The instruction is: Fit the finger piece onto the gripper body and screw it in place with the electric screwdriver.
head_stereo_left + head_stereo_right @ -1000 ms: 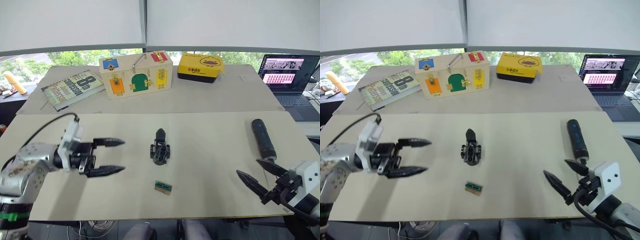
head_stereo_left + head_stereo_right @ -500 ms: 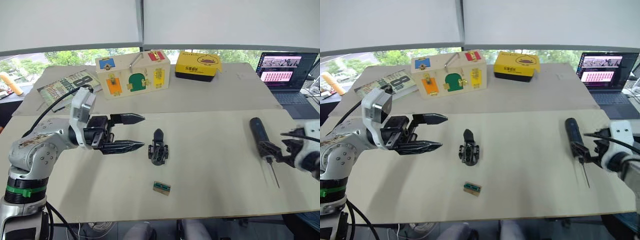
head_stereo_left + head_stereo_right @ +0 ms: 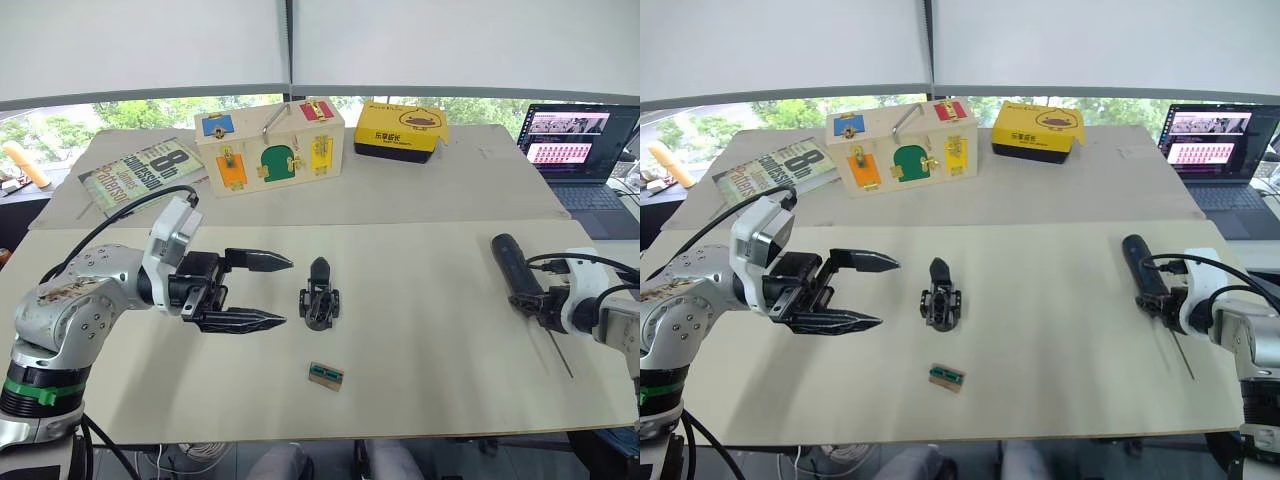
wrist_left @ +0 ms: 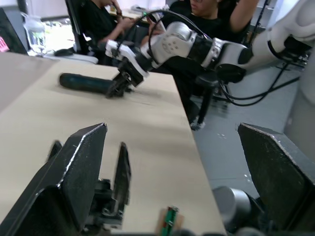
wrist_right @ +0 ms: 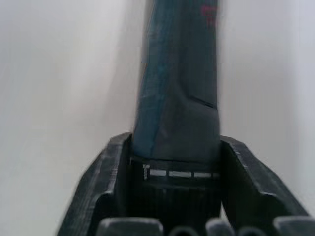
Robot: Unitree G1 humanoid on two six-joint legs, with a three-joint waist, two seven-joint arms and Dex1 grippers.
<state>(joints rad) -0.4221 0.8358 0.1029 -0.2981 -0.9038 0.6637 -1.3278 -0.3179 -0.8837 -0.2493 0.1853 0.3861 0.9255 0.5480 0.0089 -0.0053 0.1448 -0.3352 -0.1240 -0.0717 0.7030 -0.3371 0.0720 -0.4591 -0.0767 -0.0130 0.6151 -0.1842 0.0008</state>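
The gripper body (image 3: 320,300) is a black blocky mechanism standing mid-table with two pointed fingers sticking up; it also shows in the left wrist view (image 4: 110,196). The finger piece is out of view as a separate part. My left gripper (image 3: 286,292) hovers just left of the gripper body, open, its tips pointing at it with nothing between them. The electric screwdriver (image 3: 512,262) lies on the table at the right, its thin bit (image 3: 560,355) pointing toward the front edge. My right gripper (image 5: 175,145) is closing on the screwdriver's lower end, one finger on each side.
A small green-and-tan rectangle (image 3: 326,375) lies in front of the gripper body. On the back table are a wooden lock box (image 3: 270,150), a yellow box (image 3: 400,130), a book (image 3: 140,175) and a laptop (image 3: 575,150). People sit beyond the table's right end (image 4: 103,19).
My left gripper swung from the front left up beside the gripper body, staying open. My right gripper came down from the front edge to the screwdriver and is closing round it.
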